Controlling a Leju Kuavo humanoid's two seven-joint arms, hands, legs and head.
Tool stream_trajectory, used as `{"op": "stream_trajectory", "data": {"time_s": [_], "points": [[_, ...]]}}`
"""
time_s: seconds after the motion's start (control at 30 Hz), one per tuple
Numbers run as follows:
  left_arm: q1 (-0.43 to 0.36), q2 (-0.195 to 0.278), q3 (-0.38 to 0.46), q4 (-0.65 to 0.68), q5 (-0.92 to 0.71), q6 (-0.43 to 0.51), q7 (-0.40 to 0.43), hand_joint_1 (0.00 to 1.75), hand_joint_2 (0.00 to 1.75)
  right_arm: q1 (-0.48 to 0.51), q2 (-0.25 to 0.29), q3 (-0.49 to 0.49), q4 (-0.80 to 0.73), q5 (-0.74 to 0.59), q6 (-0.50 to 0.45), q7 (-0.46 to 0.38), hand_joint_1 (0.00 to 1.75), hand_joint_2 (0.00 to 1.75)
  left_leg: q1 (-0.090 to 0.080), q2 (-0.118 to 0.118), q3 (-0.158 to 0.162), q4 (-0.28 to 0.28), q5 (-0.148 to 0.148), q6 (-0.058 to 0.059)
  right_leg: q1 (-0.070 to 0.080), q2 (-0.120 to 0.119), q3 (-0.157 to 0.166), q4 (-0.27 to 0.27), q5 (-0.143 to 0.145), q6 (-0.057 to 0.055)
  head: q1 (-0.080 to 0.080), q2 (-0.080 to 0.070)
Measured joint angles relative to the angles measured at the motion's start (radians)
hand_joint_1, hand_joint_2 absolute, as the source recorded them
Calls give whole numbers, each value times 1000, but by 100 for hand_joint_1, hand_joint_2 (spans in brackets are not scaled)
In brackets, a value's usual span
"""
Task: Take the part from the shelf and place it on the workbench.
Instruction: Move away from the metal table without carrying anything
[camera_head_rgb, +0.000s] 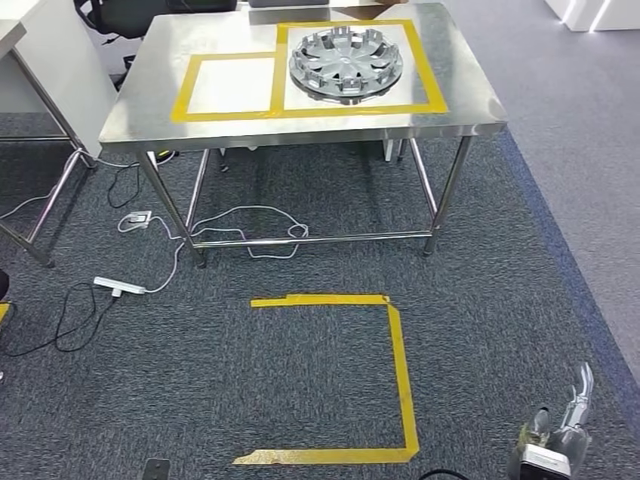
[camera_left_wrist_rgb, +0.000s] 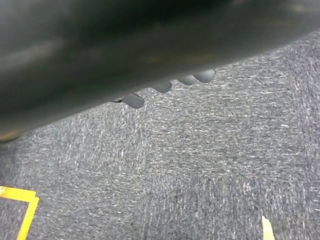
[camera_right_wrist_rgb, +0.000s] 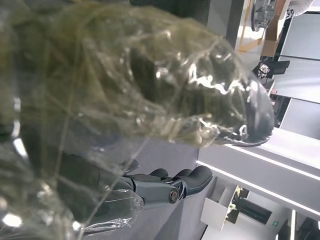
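Landmark: the stainless steel workbench (camera_head_rgb: 226, 125) with tubular legs, standing on dark grey carpet (camera_head_rgb: 490, 290).

Left of the workbench: part of another steel-legged table (camera_head_rgb: 45, 70). Black and white cables (camera_head_rgb: 151, 225) trail on the carpet under and beside the workbench's left legs, with a white power strip (camera_head_rgb: 118, 288) just in front of them.

On the workbench top: a small yellow-taped rectangle (camera_head_rgb: 226, 85) to the left, a larger yellow-taped square (camera_head_rgb: 426, 70) to the right. The round silver plastic wheel cover (camera_head_rgb: 346, 64) lies flat inside the larger square, not held by either hand.

In front of the workbench: a yellow tape corner marking (camera_head_rgb: 400, 370) on the carpet.

Left hand (camera_left_wrist_rgb: 166, 86): dark fingertips show over the carpet from under a dark blur; open or closed, cannot tell.

Right hand (camera_right_wrist_rgb: 166, 186), low and to the right, well apart from the workbench: dark fingers extended straight, nothing in them, wrapped partly in crinkled clear film.
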Motion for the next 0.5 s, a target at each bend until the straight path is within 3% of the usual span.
{"op": "stream_trajectory", "data": {"time_s": [0.03, 0.1, 0.17, 0.33, 0.4, 0.43, 0.47, 0.5], "points": [[-1, 1, 0, 0, 0, 0, 0, 0, 0, 0, 0, 0, 0, 0, 0, 0, 0, 0, -1, 0, 24, -53, 16, 5, 2, 0, -3, 3, 0, 4, 0, 0], [-2, 2, 1, 0, 0, 0, 0, 0, 0, -1, 0, -1, 0, 0, 0, 0, 0, 0, -5, 0, 38, -96, 20, 12, 4, 0, -12, 8, 2, 15, 1, 0], [-2, 2, 2, 0, 0, 0, 0, 0, 0, -1, 0, -2, 0, 0, 0, 0, 0, 0, -7, -1, 34, -98, 21, 16, 2, 0, -15, 7, 5, 22, 1, 0], [-1, 1, 2, 0, 0, 0, 0, 0, 0, -1, 0, -2, 0, 0, 0, 0, 0, 0, -6, -1, 35, -101, 24, 20, 2, 0, -15, 6, 6, 25, 0, 0], [-1, 0, 3, 0, 0, 1, 0, 0, 0, 0, 0, -3, 1, 0, 0, 0, 0, 0, -2, 1, 28, -107, 34, 32, -3, 1, -64, 115, -50, 40, 7, 0], [-1, -2, 3, 0, 0, 1, 0, 0, 0, 0, 0, -4, 2, 0, 0, 0, 0, 0, 0, 2, 25, -110, 40, 37, -6, 2, -78, 154, -65, 48, 10, 0], [-2, -2, 4, 0, 0, 1, 0, 0, 0, 1, 0, -5, 2, 0, 0, 0, 0, 0, 1, 3, 21, -109, 44, 39, -10, 2, -79, 169, -71, 53, 13, 0], [-1, -3, 4, 0, 0, 1, 0, 0, 0, 1, 0, -6, 3, 0, 0, 0, 0, 0, 0, 2, 19, -109, 46, 35, -12, 2, -51, 123, -48, 54, 13, 0]]}}
